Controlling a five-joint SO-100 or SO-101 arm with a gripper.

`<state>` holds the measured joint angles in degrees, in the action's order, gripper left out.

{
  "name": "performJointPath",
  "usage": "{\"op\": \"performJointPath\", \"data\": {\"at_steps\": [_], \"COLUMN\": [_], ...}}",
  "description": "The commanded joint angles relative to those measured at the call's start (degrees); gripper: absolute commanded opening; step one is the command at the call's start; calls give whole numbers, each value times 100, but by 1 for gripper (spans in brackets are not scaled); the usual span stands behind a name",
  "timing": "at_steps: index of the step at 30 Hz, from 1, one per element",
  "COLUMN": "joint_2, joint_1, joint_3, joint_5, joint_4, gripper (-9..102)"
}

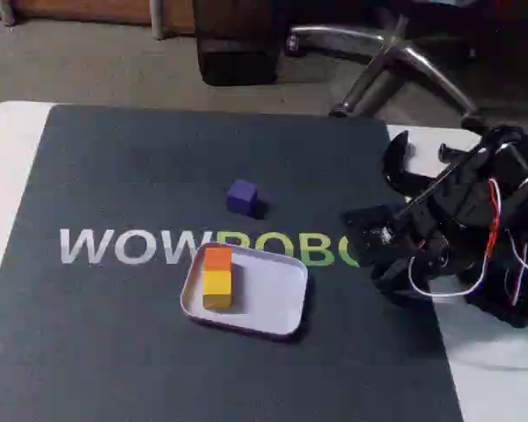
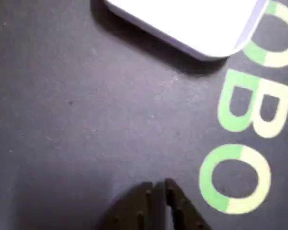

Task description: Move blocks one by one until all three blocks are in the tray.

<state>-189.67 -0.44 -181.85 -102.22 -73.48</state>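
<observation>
I think I am working in an office or a home study. Behind the white table I see the chrome star base of a swivel chair standing on grey carpet. A dark printed mat with a company logo covers the table.

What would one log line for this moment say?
in tray: orange block, yellow block | on mat: purple block | gripper: shut, empty, beside tray
</observation>
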Motion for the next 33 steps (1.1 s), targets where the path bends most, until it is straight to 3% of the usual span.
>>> {"op": "performJointPath", "data": {"at_steps": [1,18,27,33], "joint_2": [18,18,9,9], "joint_1": [1477,1503,2663,2355], "joint_3": [18,18,237,1819], "joint_5": [18,-123,-448,176], "joint_4": [-44,-53,431,-694], "gripper": [-8,-8,-8,-8]}}
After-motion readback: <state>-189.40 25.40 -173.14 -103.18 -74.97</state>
